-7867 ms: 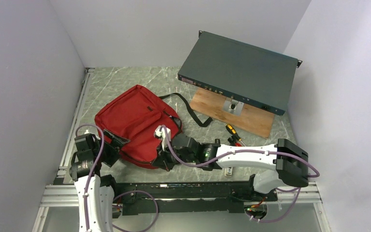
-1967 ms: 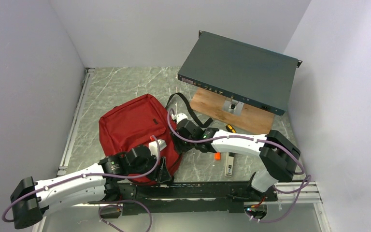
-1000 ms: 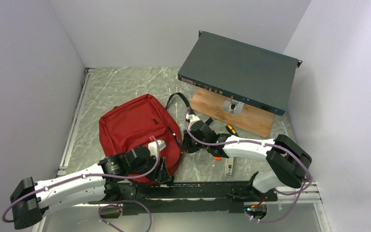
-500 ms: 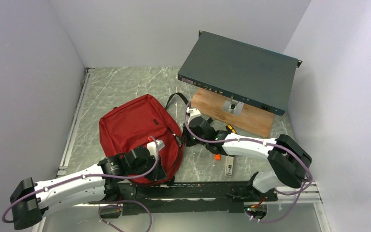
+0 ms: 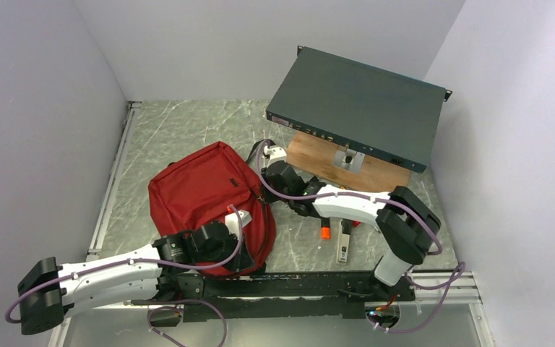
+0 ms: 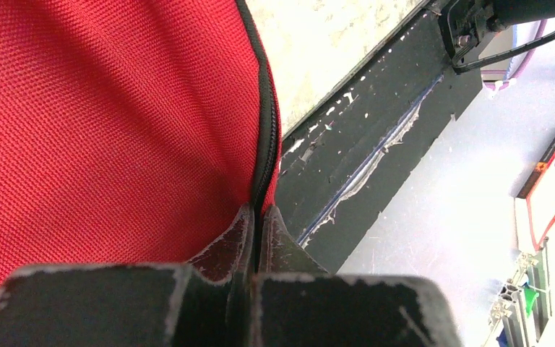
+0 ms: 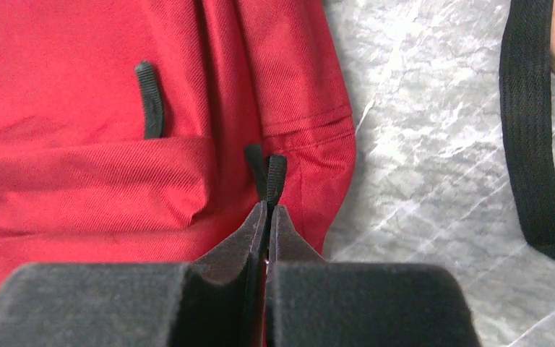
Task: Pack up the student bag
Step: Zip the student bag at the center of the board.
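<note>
Right tool (image 7: 268, 211) clenched on zip pull (image 7: 274, 173) at student bag (image 5: 199, 184) right edge; left tool (image 6: 259, 217) clamped on bag near edge.

Right claw (image 7: 267, 211) pinches zip pull (image 7: 275, 176) on student bag (image 7: 72, 137).

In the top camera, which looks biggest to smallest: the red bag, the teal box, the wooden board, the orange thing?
1. teal box
2. red bag
3. wooden board, partly hidden under the box
4. orange thing

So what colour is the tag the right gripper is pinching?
Black tag, on the red student bag; clearest in the right wrist view.
</note>
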Action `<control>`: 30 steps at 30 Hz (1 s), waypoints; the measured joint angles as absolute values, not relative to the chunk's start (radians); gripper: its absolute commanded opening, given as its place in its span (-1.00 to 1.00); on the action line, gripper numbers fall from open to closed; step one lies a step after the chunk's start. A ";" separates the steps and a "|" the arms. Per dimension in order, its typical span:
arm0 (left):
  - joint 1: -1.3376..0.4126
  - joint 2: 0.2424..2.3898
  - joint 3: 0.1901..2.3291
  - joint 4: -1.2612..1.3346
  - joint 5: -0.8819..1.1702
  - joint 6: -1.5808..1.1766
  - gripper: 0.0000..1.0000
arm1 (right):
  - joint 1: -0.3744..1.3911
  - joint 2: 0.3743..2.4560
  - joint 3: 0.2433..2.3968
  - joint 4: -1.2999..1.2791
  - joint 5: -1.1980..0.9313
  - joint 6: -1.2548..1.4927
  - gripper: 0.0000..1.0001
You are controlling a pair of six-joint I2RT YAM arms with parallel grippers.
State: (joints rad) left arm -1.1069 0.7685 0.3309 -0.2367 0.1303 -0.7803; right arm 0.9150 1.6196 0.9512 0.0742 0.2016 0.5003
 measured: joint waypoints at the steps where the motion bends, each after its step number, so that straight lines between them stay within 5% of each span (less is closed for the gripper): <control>1: -1.110 0.775 0.331 -0.229 0.128 -0.781 -1.00 | 0.913 1.638 0.965 0.074 0.205 0.495 -1.00; 18: -1.130 0.793 0.279 -0.140 0.106 -0.815 -1.00 | 0.888 1.623 0.847 0.212 0.221 0.429 -1.00; 30: -1.133 0.913 0.191 0.115 0.078 -0.879 -1.00 | 0.871 1.757 0.996 0.223 0.166 0.411 -1.00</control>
State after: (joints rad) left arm -1.1328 0.9127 0.1909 0.1150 0.0776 -0.8791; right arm 0.8707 1.7569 0.9958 0.2234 0.1661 0.4107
